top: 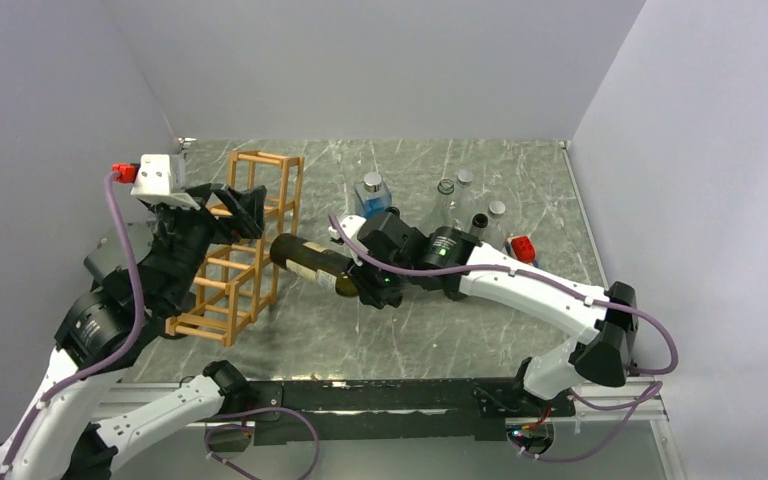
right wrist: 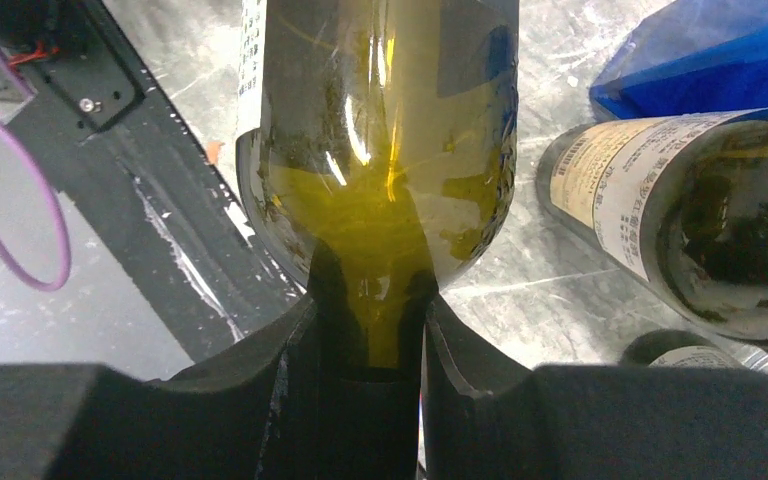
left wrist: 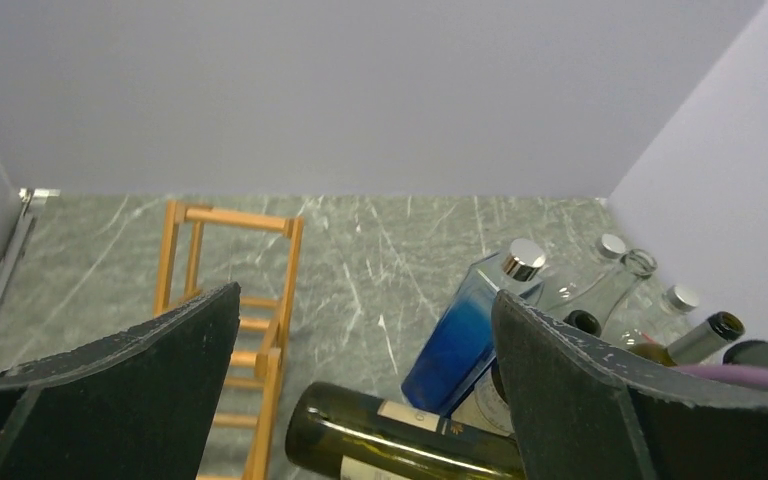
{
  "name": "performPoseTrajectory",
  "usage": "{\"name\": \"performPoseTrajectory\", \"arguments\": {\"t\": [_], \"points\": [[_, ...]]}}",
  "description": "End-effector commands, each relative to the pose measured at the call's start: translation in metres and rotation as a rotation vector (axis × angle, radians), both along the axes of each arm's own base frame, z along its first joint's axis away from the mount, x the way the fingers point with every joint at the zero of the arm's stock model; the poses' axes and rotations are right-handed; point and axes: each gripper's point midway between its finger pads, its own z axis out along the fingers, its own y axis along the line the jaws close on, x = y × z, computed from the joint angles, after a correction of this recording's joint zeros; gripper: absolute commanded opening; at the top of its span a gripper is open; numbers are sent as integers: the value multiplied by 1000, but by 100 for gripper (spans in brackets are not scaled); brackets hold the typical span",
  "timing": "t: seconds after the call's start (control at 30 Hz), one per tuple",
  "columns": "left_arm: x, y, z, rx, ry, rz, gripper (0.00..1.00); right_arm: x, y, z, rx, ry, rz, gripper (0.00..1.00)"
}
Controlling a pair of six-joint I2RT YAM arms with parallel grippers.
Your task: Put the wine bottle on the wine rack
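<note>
A dark green wine bottle (top: 310, 258) hangs level above the table, its base pointing at the wine rack (top: 260, 165), a light orange-brown frame of thin sticks. My right gripper (top: 360, 283) is shut on the bottle's neck; in the right wrist view the fingers (right wrist: 290, 370) clamp the neck just below the bottle's shoulder (right wrist: 380, 120). My left gripper (top: 250, 212) is open and empty over the rack's middle. In the left wrist view its jaws (left wrist: 365, 297) stand wide apart, with the bottle's base (left wrist: 360, 435) below between them and the rack (left wrist: 285, 270) at the left.
A blue square bottle (top: 373, 195) stands behind the held bottle. Clear glass bottles (top: 465, 185), a dark bottle (top: 478, 222) and a red object (top: 523, 247) are at the back right. Another labelled bottle (right wrist: 700, 220) is close by my right gripper. Grey walls enclose the table.
</note>
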Motion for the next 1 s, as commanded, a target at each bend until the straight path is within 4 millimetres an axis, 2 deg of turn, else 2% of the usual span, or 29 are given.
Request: {"name": "performPoseTrajectory", "arguments": {"t": [0.0,0.4,0.7,0.83,0.97], "points": [[8,11,-9,-83,96,118,99,30,37,35,171,-147,-21,0],[6,15,-22,-42,177,145,99,51,60,40,217,-197,-51,0],[5,21,-17,-46,174,170,99,63,77,46,288,-275,-2,0],[3,23,-16,-44,177,173,99,64,83,41,311,-289,53,0],[2,24,-15,-48,174,171,99,75,84,35,323,-338,119,0]]}}
